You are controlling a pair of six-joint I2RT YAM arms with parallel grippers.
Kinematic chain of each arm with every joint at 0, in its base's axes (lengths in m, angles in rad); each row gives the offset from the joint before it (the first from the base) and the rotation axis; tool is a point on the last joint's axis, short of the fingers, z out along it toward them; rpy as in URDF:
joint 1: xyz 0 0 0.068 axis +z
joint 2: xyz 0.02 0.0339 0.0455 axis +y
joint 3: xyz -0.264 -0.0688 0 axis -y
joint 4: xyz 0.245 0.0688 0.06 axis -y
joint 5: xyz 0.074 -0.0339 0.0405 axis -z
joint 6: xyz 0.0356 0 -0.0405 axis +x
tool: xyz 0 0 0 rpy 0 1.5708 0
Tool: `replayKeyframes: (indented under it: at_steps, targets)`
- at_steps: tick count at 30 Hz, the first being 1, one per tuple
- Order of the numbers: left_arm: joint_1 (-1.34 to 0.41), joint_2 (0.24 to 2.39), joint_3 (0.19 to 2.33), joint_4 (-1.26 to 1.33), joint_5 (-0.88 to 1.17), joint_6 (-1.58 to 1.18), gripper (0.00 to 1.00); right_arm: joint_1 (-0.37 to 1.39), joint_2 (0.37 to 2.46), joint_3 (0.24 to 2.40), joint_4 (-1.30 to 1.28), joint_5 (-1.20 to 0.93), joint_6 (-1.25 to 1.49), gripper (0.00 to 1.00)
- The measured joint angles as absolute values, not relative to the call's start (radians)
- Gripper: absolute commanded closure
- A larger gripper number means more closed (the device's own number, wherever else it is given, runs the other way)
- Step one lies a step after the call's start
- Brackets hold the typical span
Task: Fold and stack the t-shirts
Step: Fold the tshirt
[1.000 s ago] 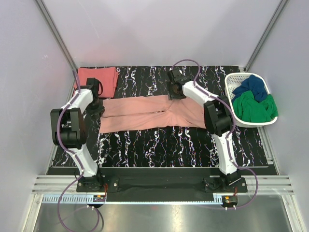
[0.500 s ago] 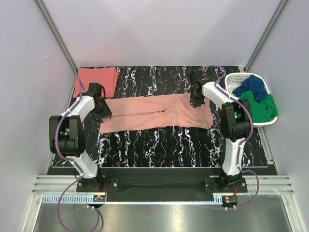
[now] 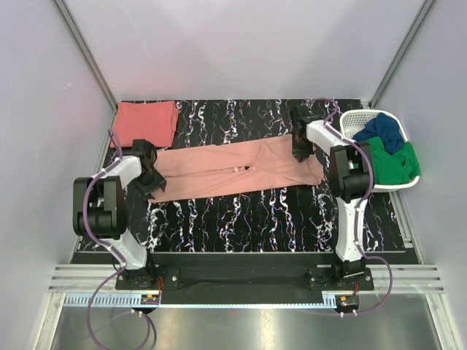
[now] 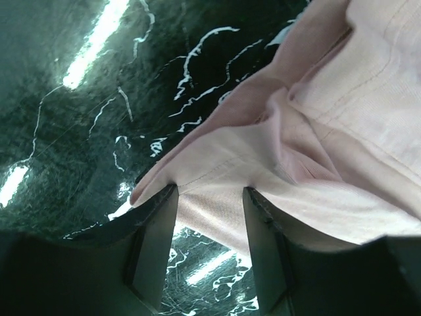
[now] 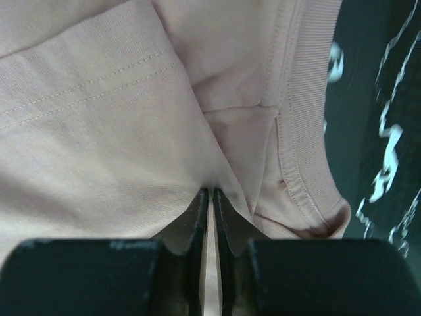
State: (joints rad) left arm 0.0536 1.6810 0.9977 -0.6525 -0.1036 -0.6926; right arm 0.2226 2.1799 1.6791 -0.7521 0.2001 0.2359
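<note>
The pale salmon-pink t-shirt (image 3: pixel 226 169) lies folded into a long band across the middle of the black marbled table (image 3: pixel 241 219). My left gripper (image 3: pixel 151 177) is at its left end, low over the table. In the left wrist view the jaws (image 4: pixel 209 197) stand open with the shirt's hem (image 4: pixel 217 210) lying between them. My right gripper (image 3: pixel 299 149) is at the shirt's right end, and in the right wrist view it (image 5: pixel 212 192) is shut on a pinched fold of the pink cloth (image 5: pixel 99 131) near the ribbed collar (image 5: pixel 306 118). The coral-red t-shirt (image 3: pixel 147 121) lies folded at the back left corner.
A white basket (image 3: pixel 349 124) stands at the table's right edge, holding blue cloth (image 3: pixel 379 131) and green cloth (image 3: pixel 383 164). It is close beside my right arm. Pale walls enclose the table on three sides.
My right gripper has moved right along the back, drawing the pink shirt's right end slightly toward the back. My left gripper has shifted slightly nearer along the shirt's left end.
</note>
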Motion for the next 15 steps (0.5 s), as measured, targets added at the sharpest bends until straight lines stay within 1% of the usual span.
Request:
replayKeyframes:
  at_steps: [5, 11, 13, 15]
  targets:
    - [0.053, 1.668, 0.984, -0.643, -0.115, -0.721, 0.48, 0.223, 2.262, 1.808, -0.743, 0.215, 0.128, 0.85]
    - [0.05, 1.605, 0.952, -0.676, -0.098, -0.732, 0.43, 0.222, 2.296, 1.861, -0.693, 0.211, 0.027, 0.81]
    - [0.05, 1.576, 0.958, -0.697, -0.081, -0.73, 0.42, 0.221, 2.308, 1.885, -0.69, 0.216, 0.001, 0.8]
    - [0.05, 1.564, 0.988, -0.719, -0.064, -0.711, 0.4, 0.22, 2.33, 1.939, -0.702, 0.219, -0.003, 0.77]
